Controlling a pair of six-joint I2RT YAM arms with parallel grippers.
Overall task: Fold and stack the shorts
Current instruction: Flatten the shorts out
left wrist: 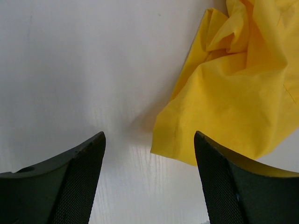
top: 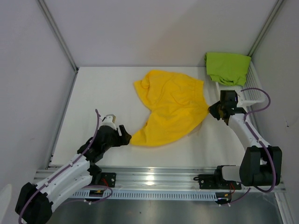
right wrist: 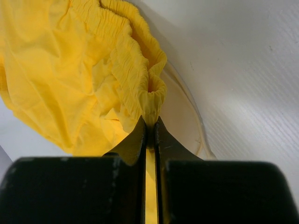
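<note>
Crumpled yellow shorts (top: 170, 107), thin matte fabric with a gathered elastic waistband, lie at frame centre on the white table (top: 93, 102). Right gripper (right wrist: 150, 122) pinched tight on the waistband, centre right; left gripper (left wrist: 149, 140) spread wide at the hem corner, lower left. Lime green shorts (top: 227, 67) drape over a white mesh basket (top: 252, 95), upper right

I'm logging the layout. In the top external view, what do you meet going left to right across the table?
Open left gripper → bright yellow fabric shorts → right gripper, shut on the shorts' waistband.
</note>
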